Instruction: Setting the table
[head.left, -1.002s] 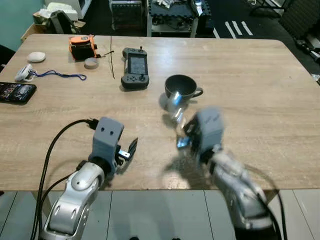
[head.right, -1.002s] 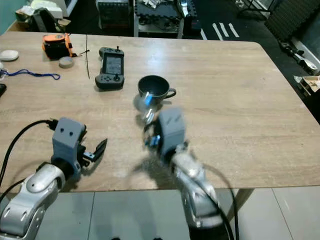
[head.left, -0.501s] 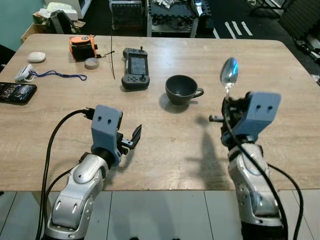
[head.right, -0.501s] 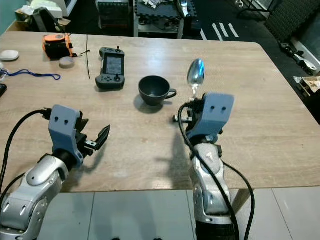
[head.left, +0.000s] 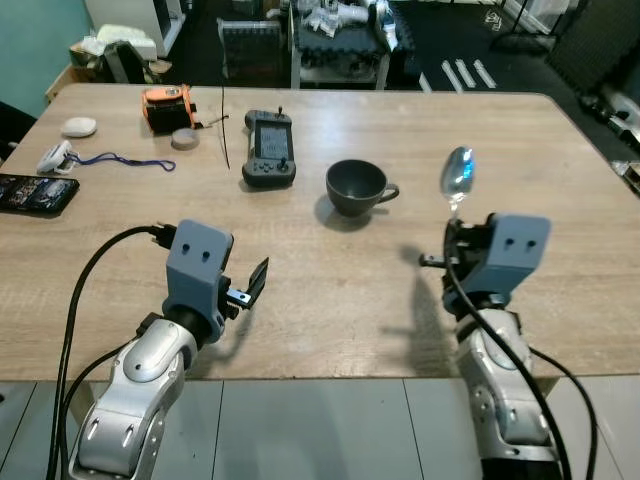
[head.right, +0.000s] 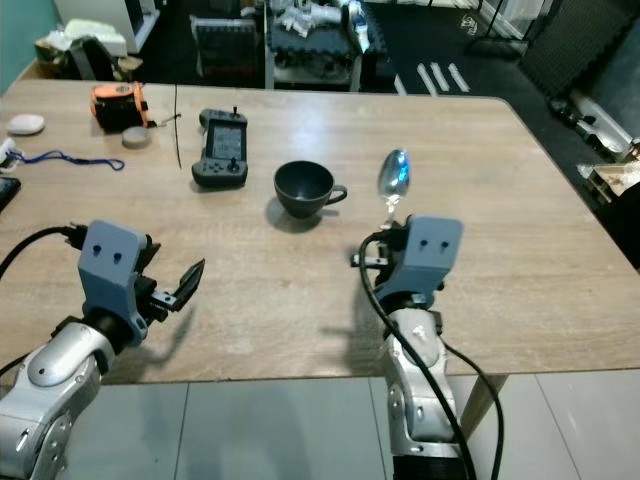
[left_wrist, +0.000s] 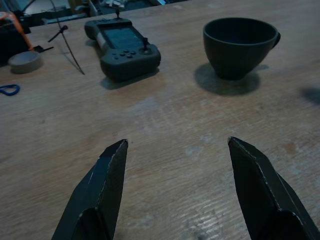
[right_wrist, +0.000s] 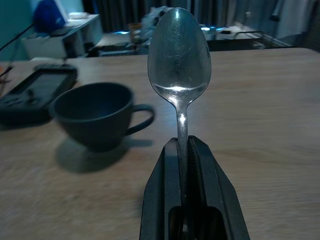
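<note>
A dark cup (head.left: 355, 186) stands upright on the wooden table (head.left: 560, 160), its handle pointing right. My right gripper (head.left: 456, 222) is shut on the handle of a silver spoon (head.left: 457, 176), which stands upright to the right of the cup, bowl up. The right wrist view has the spoon (right_wrist: 179, 60) rising from between the closed fingers (right_wrist: 164, 190), with the cup (right_wrist: 95, 114) beyond it. My left gripper (head.left: 250, 285) hovers open near the table's front edge, left of centre. Its two fingers (left_wrist: 97, 195) are spread wide, nothing between them.
A black handheld controller (head.left: 269, 149) lies left of the cup. Further left are an orange device (head.left: 166, 104), a small grey disc (head.left: 184, 138), a thin black rod (head.left: 223, 115), a blue lanyard (head.left: 105, 160), a phone (head.left: 34, 193) and a white puck (head.left: 78, 127).
My right gripper swung the spoon from in front of the cup to the cup's right side and raised it upright. The view has shifted a little; the left gripper stays open.
</note>
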